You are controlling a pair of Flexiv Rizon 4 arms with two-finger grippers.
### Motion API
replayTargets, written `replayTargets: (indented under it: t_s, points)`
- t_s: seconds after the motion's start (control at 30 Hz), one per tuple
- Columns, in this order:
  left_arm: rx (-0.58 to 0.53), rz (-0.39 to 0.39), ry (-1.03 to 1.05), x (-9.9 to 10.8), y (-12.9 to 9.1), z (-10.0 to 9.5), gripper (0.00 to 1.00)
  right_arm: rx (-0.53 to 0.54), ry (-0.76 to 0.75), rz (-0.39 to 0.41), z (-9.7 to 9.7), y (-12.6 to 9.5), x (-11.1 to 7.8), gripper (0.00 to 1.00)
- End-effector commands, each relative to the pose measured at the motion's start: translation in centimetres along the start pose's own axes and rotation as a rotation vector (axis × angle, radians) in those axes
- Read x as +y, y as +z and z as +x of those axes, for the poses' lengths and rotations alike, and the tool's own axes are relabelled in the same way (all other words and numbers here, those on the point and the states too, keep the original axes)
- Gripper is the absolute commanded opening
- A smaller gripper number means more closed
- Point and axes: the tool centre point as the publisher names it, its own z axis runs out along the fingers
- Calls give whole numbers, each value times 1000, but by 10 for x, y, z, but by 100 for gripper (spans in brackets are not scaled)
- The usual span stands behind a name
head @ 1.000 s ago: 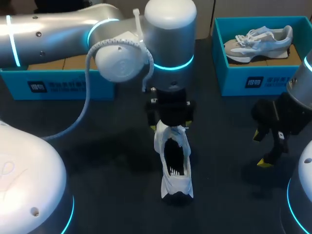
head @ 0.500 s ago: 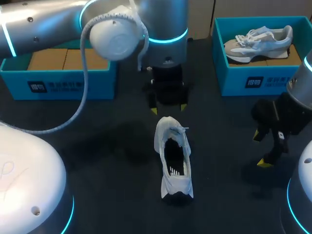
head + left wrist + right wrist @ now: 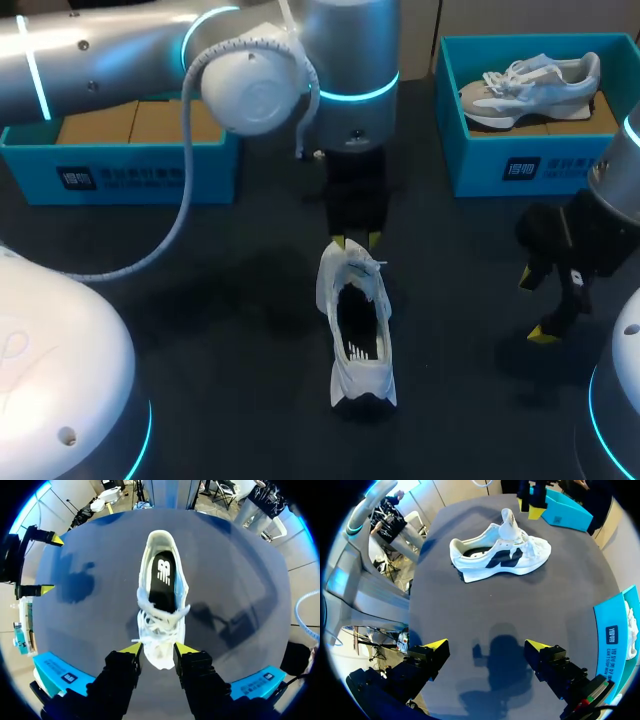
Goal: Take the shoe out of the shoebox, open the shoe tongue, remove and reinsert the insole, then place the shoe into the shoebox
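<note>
Head view puts the white sneaker [image 3: 356, 325] at the frame's centre on the dark table [image 3: 230, 330]. It is out of its box, its long axis running up and down the frame with the toe at the upper end. The left gripper [image 3: 357, 241] hangs right at that toe, fingers closing. The right gripper [image 3: 537, 308], spread and empty, sits well apart at lower right. That makes the left arm plainly the nearer one for working the tongue and insole, which I judge to be the step in hand.

Left wrist view looks along the shoe's length: the toe lies between the yellow tips [image 3: 134, 649], the laces just ahead, and the black insole [image 3: 162, 580] is seated inside (contact with the toe can't be settled from here). Right wrist view supplies the side profile, with the tongue [image 3: 509, 522] standing up and a gap between the left arm's tips and the shoe.

A teal shoebox [image 3: 500, 165] at upper right holds a second sneaker [image 3: 530, 80], and another teal box [image 3: 130, 175] sits at upper left.
</note>
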Motion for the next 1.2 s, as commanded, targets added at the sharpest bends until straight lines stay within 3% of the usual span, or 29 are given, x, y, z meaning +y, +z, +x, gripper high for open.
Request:
replayTargets:
  t_s: [0.03, 0.27, 0.47, 0.5, 0.63, 1.03, 1.2]
  points:
    - [-8, 11, 4, -7, 11, 2, 36, -1, 0, 1, 1, 1, 0, 100]
    - [-23, 35, 13, -26, 17, 7, 34, -1, 0, 1, 1, 1, 0, 100]
    - [-23, 35, 13, -26, 17, 7, 34, -1, 0, 1, 1, 1, 0, 100]
    - [-15, 71, 28, -49, 33, 11, 29, -1, 0, 1, 1, 1, 0, 100]
    - [-9, 77, 37, -58, 34, 13, 30, -1, 0, 1, 1, 1, 0, 100]
    - [-39, 28, 9, -40, 8, 1, 29, -1, 0, 1, 1, 1, 0, 100]
    - [-44, 45, 6, -40, 17, -9, 27, -1, 0, 1, 1, 1, 0, 100]
